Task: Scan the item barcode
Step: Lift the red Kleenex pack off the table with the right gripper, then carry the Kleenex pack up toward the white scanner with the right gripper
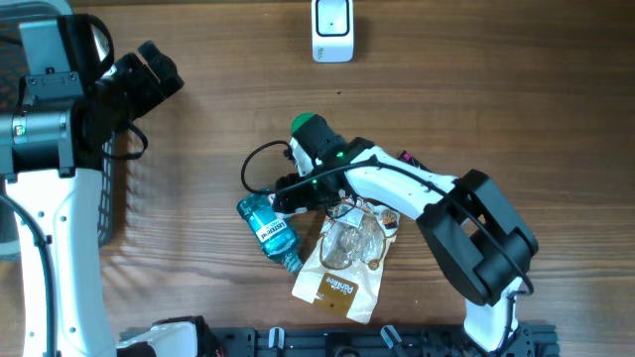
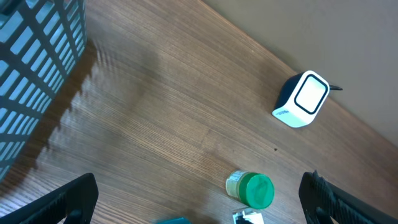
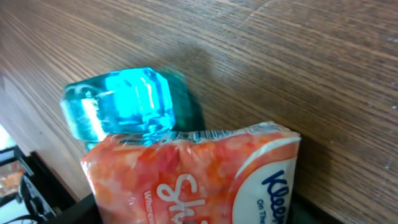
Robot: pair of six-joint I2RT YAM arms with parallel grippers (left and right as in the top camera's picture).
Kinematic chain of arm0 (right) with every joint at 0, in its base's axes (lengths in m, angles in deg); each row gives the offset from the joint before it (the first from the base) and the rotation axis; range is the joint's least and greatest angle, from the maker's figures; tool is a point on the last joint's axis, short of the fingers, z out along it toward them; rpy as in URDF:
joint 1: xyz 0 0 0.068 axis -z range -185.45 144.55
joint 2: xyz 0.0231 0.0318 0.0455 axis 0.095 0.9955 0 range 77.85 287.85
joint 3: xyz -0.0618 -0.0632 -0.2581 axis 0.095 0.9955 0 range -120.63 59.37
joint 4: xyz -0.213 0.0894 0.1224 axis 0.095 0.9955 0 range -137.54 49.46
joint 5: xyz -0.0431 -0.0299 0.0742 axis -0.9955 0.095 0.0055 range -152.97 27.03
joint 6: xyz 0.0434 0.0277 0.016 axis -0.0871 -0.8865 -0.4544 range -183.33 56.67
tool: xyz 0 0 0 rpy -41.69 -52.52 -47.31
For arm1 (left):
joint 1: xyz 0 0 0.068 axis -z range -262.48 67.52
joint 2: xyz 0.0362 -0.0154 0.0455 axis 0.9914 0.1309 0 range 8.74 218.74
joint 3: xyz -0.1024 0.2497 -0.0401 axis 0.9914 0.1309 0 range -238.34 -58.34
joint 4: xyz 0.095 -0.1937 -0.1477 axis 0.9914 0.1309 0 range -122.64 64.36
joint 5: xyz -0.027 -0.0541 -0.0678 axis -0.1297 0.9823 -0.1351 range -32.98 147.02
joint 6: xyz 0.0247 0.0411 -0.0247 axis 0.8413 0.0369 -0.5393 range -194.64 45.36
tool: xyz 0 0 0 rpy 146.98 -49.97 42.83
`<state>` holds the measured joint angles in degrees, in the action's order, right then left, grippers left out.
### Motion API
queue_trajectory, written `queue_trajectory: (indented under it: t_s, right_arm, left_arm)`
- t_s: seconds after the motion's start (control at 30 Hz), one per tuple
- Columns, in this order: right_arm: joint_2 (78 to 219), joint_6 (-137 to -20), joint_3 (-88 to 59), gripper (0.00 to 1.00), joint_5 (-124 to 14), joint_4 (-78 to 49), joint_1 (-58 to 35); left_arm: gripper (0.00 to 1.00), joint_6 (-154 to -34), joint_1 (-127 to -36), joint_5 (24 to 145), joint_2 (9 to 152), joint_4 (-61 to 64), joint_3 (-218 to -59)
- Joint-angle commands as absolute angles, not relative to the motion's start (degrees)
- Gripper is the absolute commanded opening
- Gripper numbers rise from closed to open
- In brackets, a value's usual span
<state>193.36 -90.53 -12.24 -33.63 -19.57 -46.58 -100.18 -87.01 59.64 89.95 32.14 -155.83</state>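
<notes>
An orange and white Kleenex tissue pack (image 3: 205, 174) fills the bottom of the right wrist view. It sits between the dark fingers of my right gripper (image 3: 199, 214), which press on both of its sides. From overhead, the right gripper (image 1: 298, 196) is at the table's middle and the arm hides the pack. The white barcode scanner (image 1: 332, 30) stands at the far edge and is also in the left wrist view as the scanner (image 2: 303, 98). My left gripper (image 1: 149, 74) hangs open and empty at the far left, well away from the items.
A blue mouthwash bottle (image 1: 268, 230) lies just to the left and front of the pack, also seen as the bottle (image 3: 121, 102). A green-lidded jar (image 1: 308, 127) stands beyond the right wrist. A brown snack bag (image 1: 342, 263) lies nearer the front. A blue wire basket (image 2: 37, 68) is at the left.
</notes>
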Motion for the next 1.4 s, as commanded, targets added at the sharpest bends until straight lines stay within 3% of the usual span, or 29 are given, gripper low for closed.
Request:
queue_trajectory:
  t_s: [0.0,0.3,0.6,0.83,1.37]
  right_arm:
    - [196.5,-90.4,-10.4,0.68,-36.0,-19.7,-47.1]
    - [193.6,-84.0,-10.5,0.54,-34.7,-20.6,-47.1]
    - [179.5,-76.8,-10.5,0.53,-36.1,-12.4,-47.1]
    - [160.6,-71.8,-10.5,0.54,-35.7,-6.9,-47.1]
    - [122.5,-56.7,-10.5,0.56,-23.8,-13.4,-47.1]
  left_arm:
    - [1.00,-99.4,-87.3,58.8,90.2,32.2,-156.1]
    - [1.00,-99.4,-87.3,58.8,90.2,32.2,-156.1]
    - [1.00,-99.4,-87.3,58.8,90.2,32.2,-156.1]
    - [1.00,-99.4,-87.3,58.8,90.2,32.2,-156.1]
    - [1.00,-99.4,-87.3,58.8,90.2,32.2,-156.1]
